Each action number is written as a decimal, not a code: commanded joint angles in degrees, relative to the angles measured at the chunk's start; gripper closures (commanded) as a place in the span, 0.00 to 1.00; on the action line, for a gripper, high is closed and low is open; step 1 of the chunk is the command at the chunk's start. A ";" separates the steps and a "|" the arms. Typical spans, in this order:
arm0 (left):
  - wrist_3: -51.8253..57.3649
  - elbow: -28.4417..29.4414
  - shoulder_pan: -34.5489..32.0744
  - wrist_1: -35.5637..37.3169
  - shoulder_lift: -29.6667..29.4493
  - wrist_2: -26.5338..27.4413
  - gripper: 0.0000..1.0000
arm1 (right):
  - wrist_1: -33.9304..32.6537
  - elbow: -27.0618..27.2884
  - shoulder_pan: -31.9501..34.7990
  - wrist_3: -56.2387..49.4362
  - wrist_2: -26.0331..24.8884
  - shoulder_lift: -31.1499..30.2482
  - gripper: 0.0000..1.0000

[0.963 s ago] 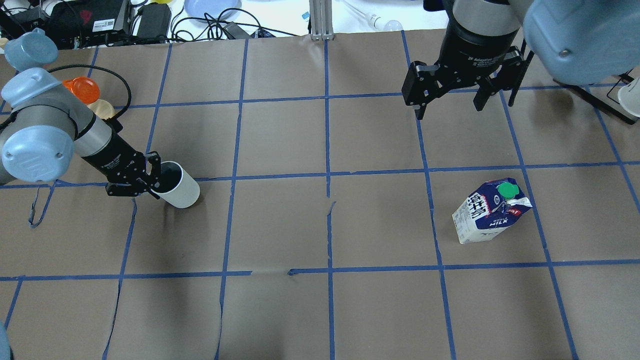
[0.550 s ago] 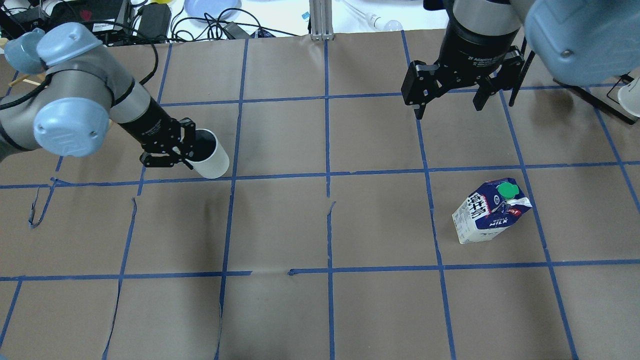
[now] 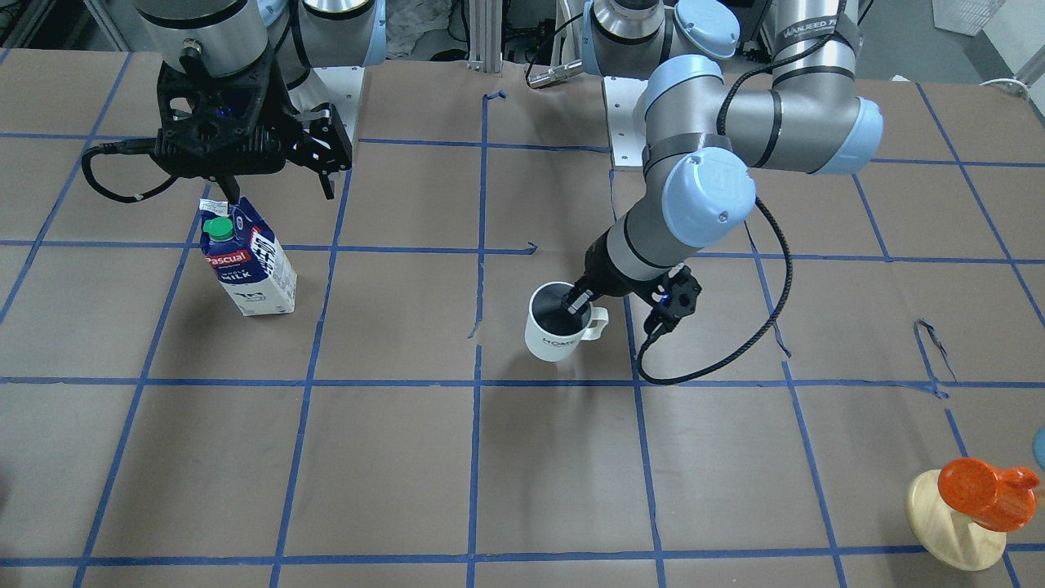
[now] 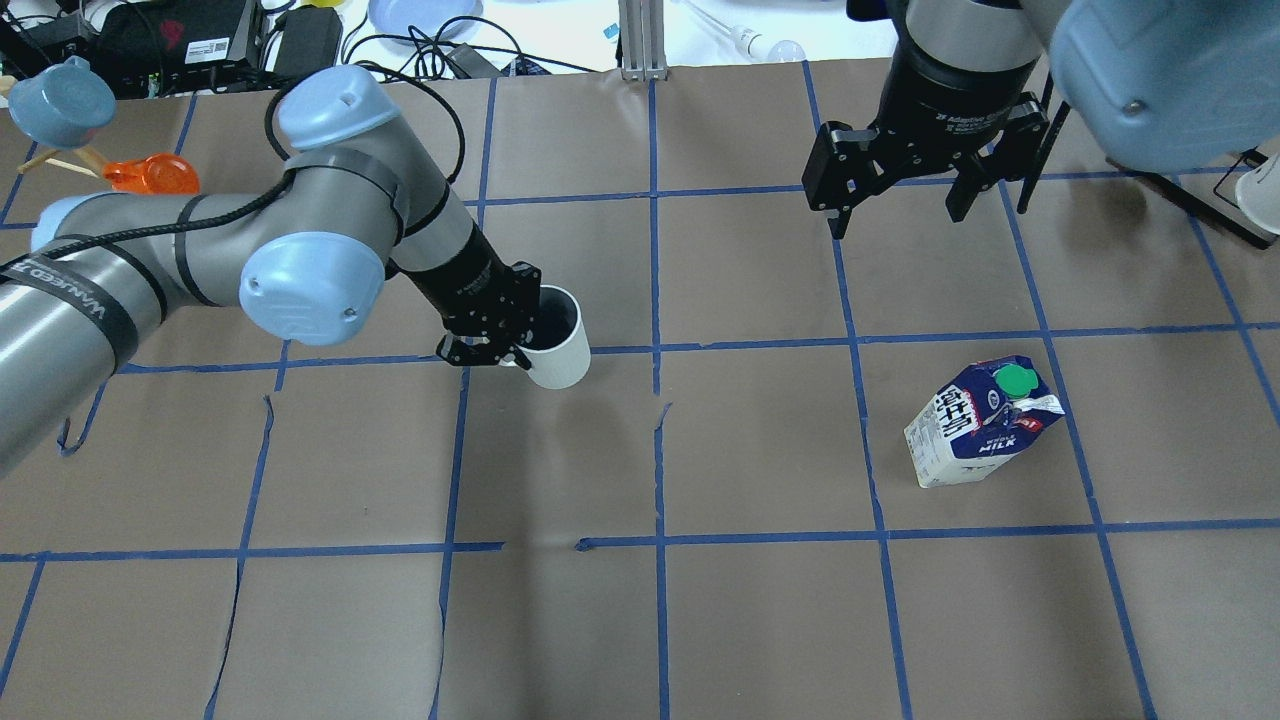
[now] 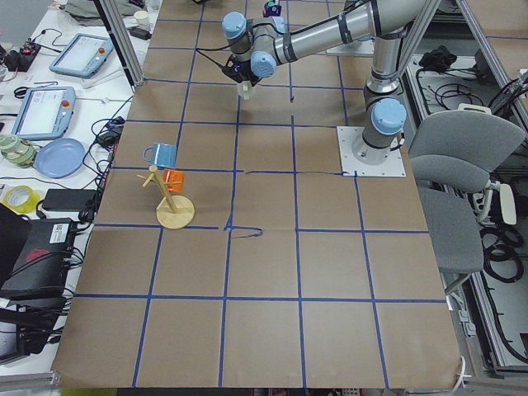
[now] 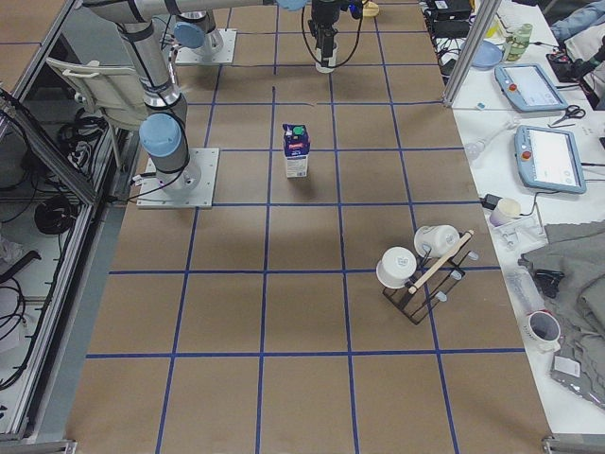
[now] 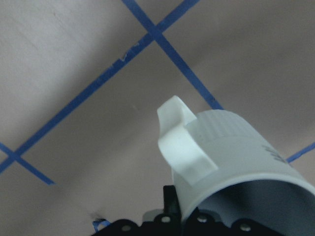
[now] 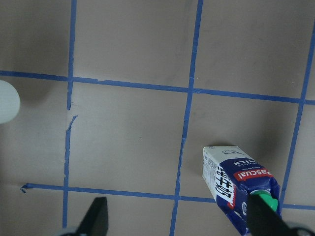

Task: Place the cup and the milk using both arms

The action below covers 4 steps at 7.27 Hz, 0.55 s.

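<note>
The cup (image 4: 562, 348), a white mug with a dark inside, hangs slightly tilted near the table's middle. My left gripper (image 4: 510, 340) is shut on its rim next to the handle, one finger inside. In the front view the cup (image 3: 555, 336) shows its handle and black lettering below that gripper (image 3: 575, 307). The left wrist view shows the cup (image 7: 231, 157) close up. The milk (image 4: 985, 420), a blue and white carton with a green cap, stands upright on the right. My right gripper (image 4: 900, 215) hangs open and empty above and behind it. The milk (image 8: 241, 184) lies by one finger in the right wrist view.
An orange mug on a wooden stand (image 3: 976, 494) is at the table's far left corner, with a blue mug (image 4: 60, 100) above it. A rack with white cups (image 6: 421, 270) stands beyond the milk. Cables and boxes (image 4: 200, 40) lie past the far edge.
My left arm has carried the cup from the left side of the table rightward towards the middle. The right gripper and the milk have stayed in place.
</note>
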 commanded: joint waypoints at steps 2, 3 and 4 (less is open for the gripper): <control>-8.31 -3.67 -6.87 1.24 -0.32 -3.68 1.00 | -0.12 -0.06 0.00 -0.04 0.10 0.01 0.00; -8.52 -3.67 -8.55 2.81 -0.32 -3.77 1.00 | -0.12 -0.06 -0.09 -0.04 0.19 0.01 0.00; -8.52 -4.45 -9.35 3.09 -0.67 -3.77 1.00 | -0.12 -0.06 0.00 -0.04 0.19 0.10 0.00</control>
